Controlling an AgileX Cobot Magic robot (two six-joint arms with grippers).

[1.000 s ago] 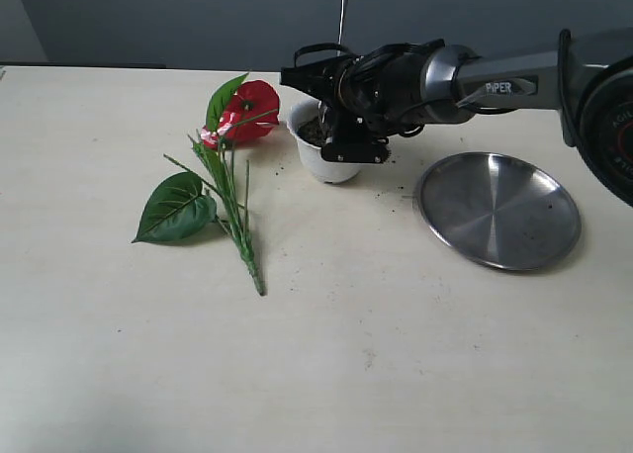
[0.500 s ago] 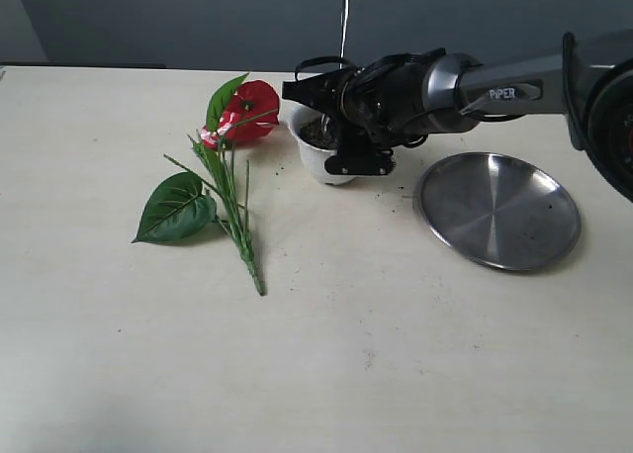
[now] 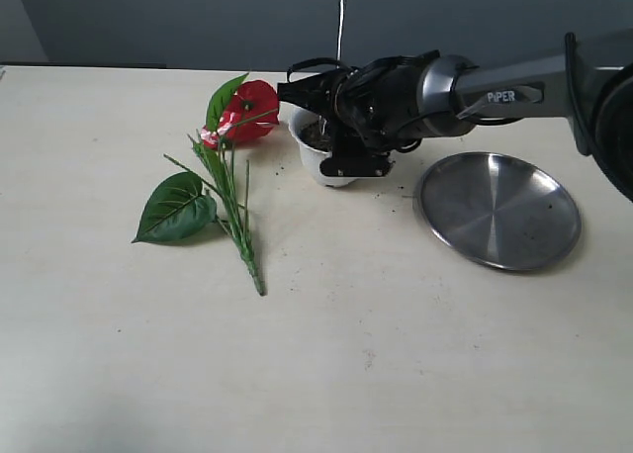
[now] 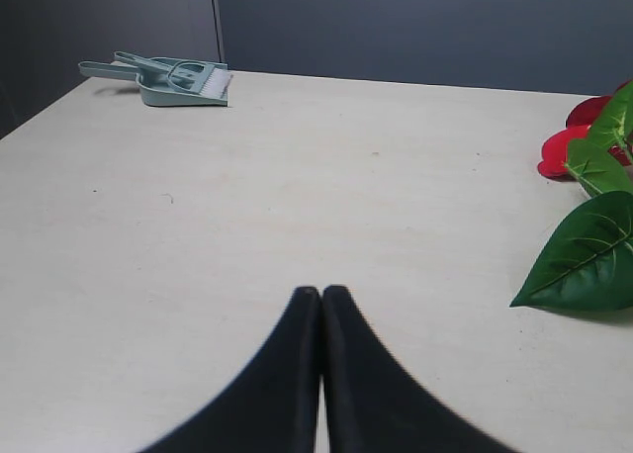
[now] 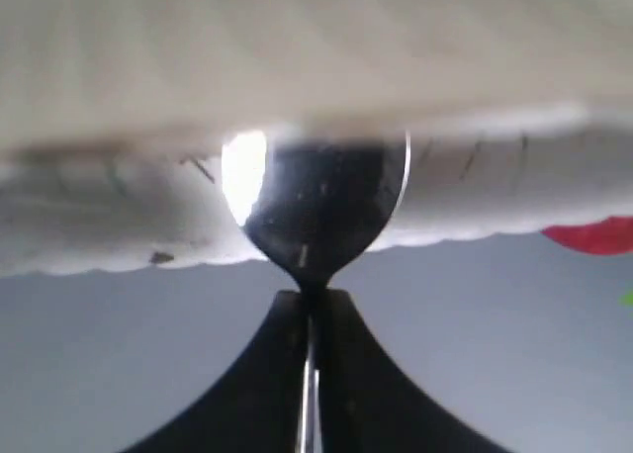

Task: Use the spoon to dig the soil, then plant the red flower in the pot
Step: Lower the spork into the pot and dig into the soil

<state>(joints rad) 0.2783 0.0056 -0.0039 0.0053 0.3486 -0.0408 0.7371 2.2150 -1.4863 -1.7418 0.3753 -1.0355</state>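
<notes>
The spoon (image 3: 341, 23) is clamped in the right gripper (image 5: 312, 300). The jaws are shut tight on its neck and the thin handle rises nearly upright above the arm. In the right wrist view its bowl lies against the scalloped rim of the pot (image 3: 311, 156); whether it touches the soil (image 3: 313, 135) cannot be told.

The pot stands toward the far side of the table (image 3: 376, 354), with the gripper crowding over its mouth and right side. The flower (image 3: 223, 176) lies flat on the left. Its red bloom is just beside the pot's rim and its stems run out toward the near side. On the right the plate (image 3: 497, 211) is set apart from the pot by a strip of table dotted with dark crumbs (image 3: 396, 188). The whole near half of the table is open.

The left gripper (image 4: 321, 297) is closed on nothing, its tips pressed together over bare tabletop. A leaf lies off to one side and a dustpan (image 4: 173, 80) sits well away near the far edge.

Against a second ago, the right gripper has slid a little toward the near side, and the handle has moved with it. The pot, flower and plate are where they were.
</notes>
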